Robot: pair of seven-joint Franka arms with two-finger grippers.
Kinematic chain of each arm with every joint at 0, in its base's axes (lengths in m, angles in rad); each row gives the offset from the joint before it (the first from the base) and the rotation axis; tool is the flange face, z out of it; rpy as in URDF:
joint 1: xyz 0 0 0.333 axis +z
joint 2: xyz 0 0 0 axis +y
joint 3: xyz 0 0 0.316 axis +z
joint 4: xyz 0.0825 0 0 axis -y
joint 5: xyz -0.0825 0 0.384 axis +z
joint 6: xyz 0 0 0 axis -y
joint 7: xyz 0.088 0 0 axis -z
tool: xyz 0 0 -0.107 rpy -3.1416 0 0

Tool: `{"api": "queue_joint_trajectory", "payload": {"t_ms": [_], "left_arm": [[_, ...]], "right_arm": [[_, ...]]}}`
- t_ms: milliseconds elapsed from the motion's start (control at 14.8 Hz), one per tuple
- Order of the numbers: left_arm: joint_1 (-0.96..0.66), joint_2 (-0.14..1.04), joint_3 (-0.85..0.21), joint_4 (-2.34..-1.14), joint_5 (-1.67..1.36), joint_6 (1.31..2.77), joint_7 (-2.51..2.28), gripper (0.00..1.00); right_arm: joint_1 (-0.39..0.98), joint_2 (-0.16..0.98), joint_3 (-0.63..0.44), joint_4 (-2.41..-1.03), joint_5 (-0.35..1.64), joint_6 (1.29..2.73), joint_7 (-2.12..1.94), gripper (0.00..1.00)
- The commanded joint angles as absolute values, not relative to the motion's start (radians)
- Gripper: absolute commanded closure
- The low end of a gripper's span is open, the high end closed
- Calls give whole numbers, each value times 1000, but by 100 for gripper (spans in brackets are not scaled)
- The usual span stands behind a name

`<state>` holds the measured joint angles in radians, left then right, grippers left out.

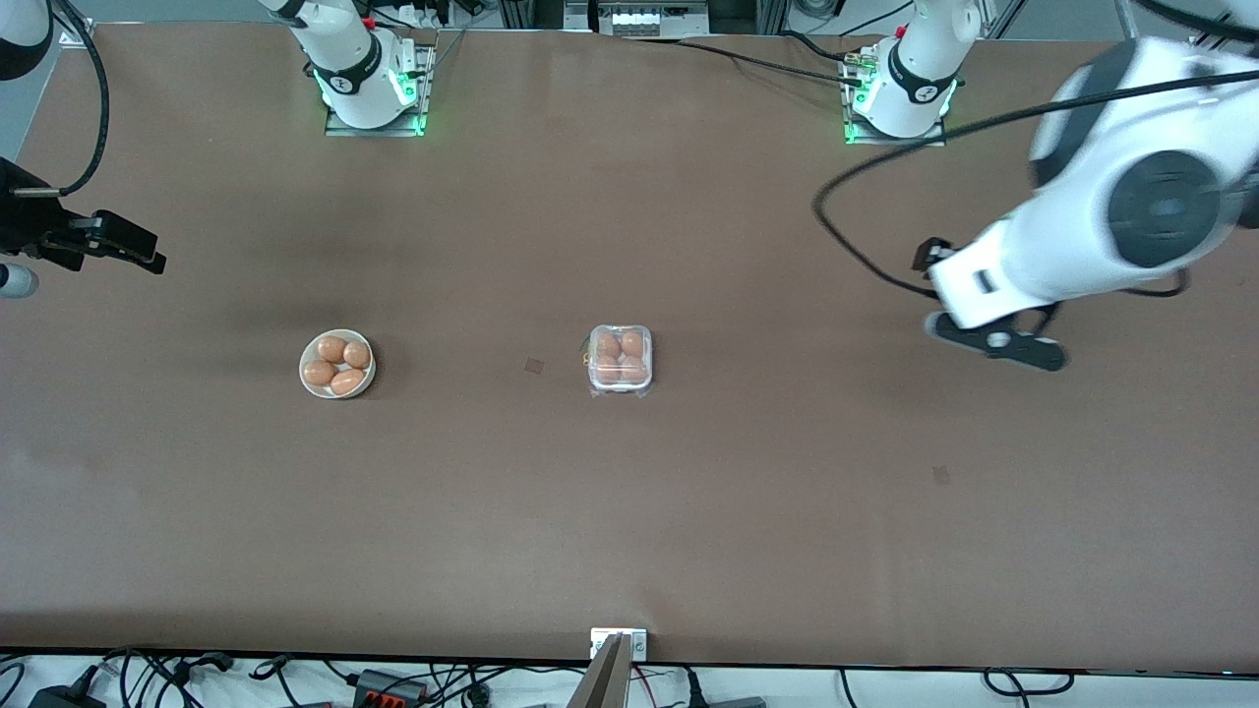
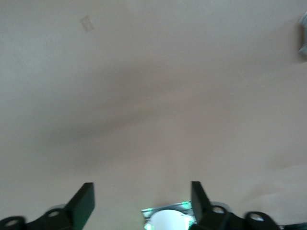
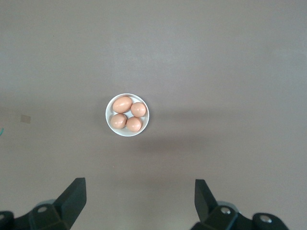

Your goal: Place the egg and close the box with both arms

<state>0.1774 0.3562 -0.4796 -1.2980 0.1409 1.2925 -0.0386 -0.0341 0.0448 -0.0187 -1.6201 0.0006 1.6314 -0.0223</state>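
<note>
The box (image 1: 620,359) stands at the table's middle, its clear lid down over several orange-brown eggs (image 1: 608,345). A sliver of the box shows at the edge of the left wrist view (image 2: 303,34). A round white bowl (image 1: 307,379) toward the right arm's end holds several more eggs (image 1: 331,348); it also shows in the right wrist view (image 3: 109,109). My left gripper (image 1: 1013,346) is open and empty over bare table toward the left arm's end (image 2: 141,187). My right gripper (image 1: 128,244) is open and empty, over the table's right-arm end (image 3: 139,182).
The two arm bases (image 1: 369,84) (image 1: 900,93) stand along the table edge farthest from the front camera, with green lights. The left arm's base shows in the left wrist view (image 2: 168,219). Small dark marks (image 1: 534,366) (image 1: 941,475) lie on the brown table.
</note>
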Motion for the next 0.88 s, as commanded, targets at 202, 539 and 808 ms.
{"api": "queue_joint_trajectory", "payload": {"t_ms": [202,539,808], "left_arm": [[120,203,-178,-1394,-11,1464,-43,0],[-6,-26,14,-1678,-74,1655,-40,0],[-37,-90,14,-1752,-32,1680,-46,0]], "right_arm": [[-40,14,-14,-1641,-2,1631,-31,0],[-40,14,-12,-1644,-3,1646,-29,0],[-40,23,-12,-1643,-6,1637,-40,0]]}}
